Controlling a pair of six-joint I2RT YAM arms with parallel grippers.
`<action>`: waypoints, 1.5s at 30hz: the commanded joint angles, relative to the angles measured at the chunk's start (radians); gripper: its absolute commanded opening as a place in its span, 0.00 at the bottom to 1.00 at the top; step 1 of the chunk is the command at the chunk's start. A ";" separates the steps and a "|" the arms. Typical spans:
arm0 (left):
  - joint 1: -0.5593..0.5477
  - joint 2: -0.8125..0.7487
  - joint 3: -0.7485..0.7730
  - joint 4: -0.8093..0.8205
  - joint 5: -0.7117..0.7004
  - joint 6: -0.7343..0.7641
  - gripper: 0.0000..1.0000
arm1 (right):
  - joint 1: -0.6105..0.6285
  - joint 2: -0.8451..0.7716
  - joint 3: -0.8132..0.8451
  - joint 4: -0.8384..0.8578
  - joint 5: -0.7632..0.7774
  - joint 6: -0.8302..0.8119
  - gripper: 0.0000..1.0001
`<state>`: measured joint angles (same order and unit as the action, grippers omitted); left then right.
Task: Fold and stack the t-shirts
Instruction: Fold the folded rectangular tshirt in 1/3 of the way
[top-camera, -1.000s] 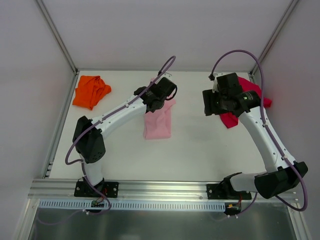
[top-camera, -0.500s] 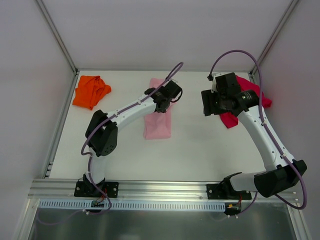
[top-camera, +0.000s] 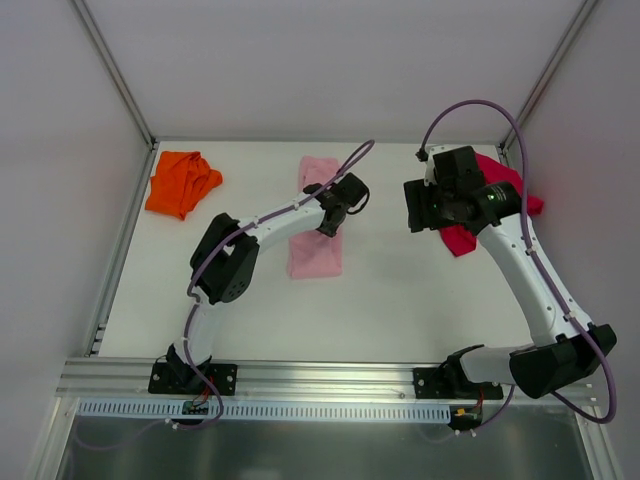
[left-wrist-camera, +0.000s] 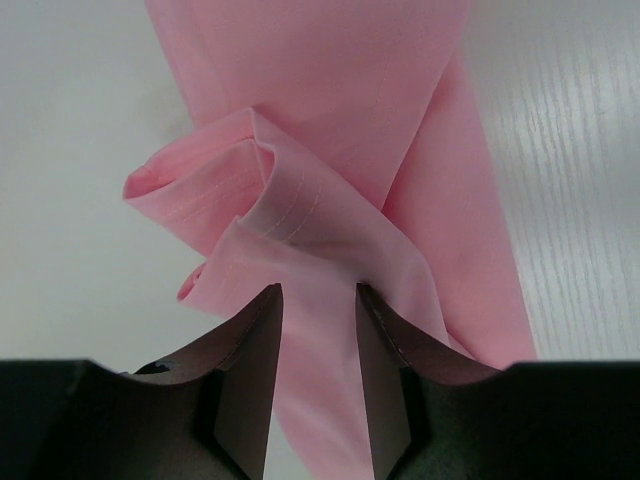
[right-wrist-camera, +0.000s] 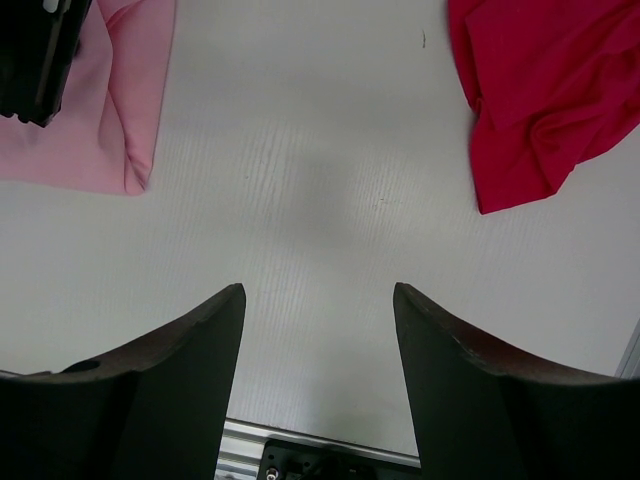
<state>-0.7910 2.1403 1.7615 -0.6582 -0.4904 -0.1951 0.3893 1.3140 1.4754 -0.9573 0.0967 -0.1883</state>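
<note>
The light pink t-shirt (top-camera: 315, 255) lies as a long narrow strip in the middle of the table. My left gripper (top-camera: 330, 224) sits low over its middle. In the left wrist view a rumpled fold of the pink t-shirt (left-wrist-camera: 300, 200) rises just ahead of the left gripper (left-wrist-camera: 317, 290), whose jaws stand partly apart with pink cloth between them. The crimson red t-shirt (top-camera: 528, 200) is bunched at the far right, partly under my right arm. My right gripper (top-camera: 413, 205) hovers open over bare table (right-wrist-camera: 318, 290) between the pink t-shirt (right-wrist-camera: 110, 120) and the red t-shirt (right-wrist-camera: 540, 90). The bright orange t-shirt (top-camera: 180, 182) lies crumpled at the far left.
White walls with metal posts close in the table at the left, back and right. An aluminium rail (top-camera: 300, 380) with both arm bases runs along the near edge. The left gripper's black body (right-wrist-camera: 35, 60) shows at the top left of the right wrist view.
The left arm's elbow has swung right and its wrist has shifted right and nearer along the pink t-shirt, uncovering the shirt's far end. The right arm has barely moved.
</note>
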 joint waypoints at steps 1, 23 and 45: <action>0.003 0.004 0.052 0.038 -0.007 -0.009 0.36 | 0.011 -0.027 0.000 0.005 -0.006 -0.014 0.65; 0.018 0.124 0.151 0.072 0.142 -0.038 0.38 | 0.028 -0.064 0.019 -0.054 0.015 -0.033 0.66; -0.085 -0.393 -0.375 0.072 -0.017 -0.132 0.37 | 0.065 -0.010 0.011 -0.001 -0.026 -0.033 0.66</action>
<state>-0.8524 1.7512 1.4368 -0.5362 -0.4786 -0.3008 0.4408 1.2888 1.4689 -0.9882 0.0883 -0.2043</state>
